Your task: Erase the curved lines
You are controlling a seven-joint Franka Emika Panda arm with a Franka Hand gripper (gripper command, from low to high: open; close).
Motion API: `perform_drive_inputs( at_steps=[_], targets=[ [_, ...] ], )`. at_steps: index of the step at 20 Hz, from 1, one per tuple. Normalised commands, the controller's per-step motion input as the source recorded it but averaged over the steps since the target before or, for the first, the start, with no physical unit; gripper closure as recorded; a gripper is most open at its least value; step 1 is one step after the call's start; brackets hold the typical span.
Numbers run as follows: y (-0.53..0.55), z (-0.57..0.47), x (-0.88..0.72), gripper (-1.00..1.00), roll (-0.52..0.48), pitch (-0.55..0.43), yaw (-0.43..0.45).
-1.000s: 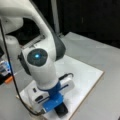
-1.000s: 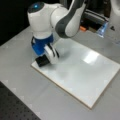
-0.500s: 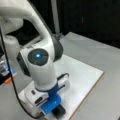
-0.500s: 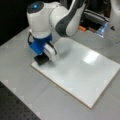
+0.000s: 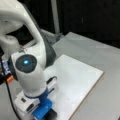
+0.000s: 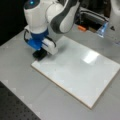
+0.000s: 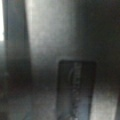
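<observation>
Grey table [image 6: 20, 82], white board [image 6: 82, 75], tool [image 6: 40, 54] at its corner.

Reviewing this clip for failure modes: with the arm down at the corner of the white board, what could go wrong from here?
1. The gripper carries a dark block right at the white board corner; it may slip off the edge onto the grey table.
2. The board lies loose on the table, so sideways rubbing could shift it.
3. No curve lines show on the board, and a glare spot might hide faint strokes, so marks could be missed.
</observation>
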Motion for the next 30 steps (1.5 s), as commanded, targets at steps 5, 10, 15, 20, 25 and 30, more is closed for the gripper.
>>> perform_drive_inputs(
  at_steps=[5, 10, 15, 20, 25, 30],
  targets=[
    [-0.01, -0.01, -0.31, 1.0, -0.103, -0.052, 0.151],
    [0.01, -0.03, -0.24, 1.0, -0.113, -0.061, 0.17],
    [0.0, -0.03, -0.21, 1.0, -0.115, -0.063, 0.172],
    [0.0, -0.03, -0.21, 1.0, -0.109, -0.071, 0.217],
    [-0.08, 0.03, -0.25, 1.0, -0.065, -0.087, 0.465],
    [-0.07, 0.0, -0.27, 1.0, -0.044, -0.066, 0.272]
  ],
)
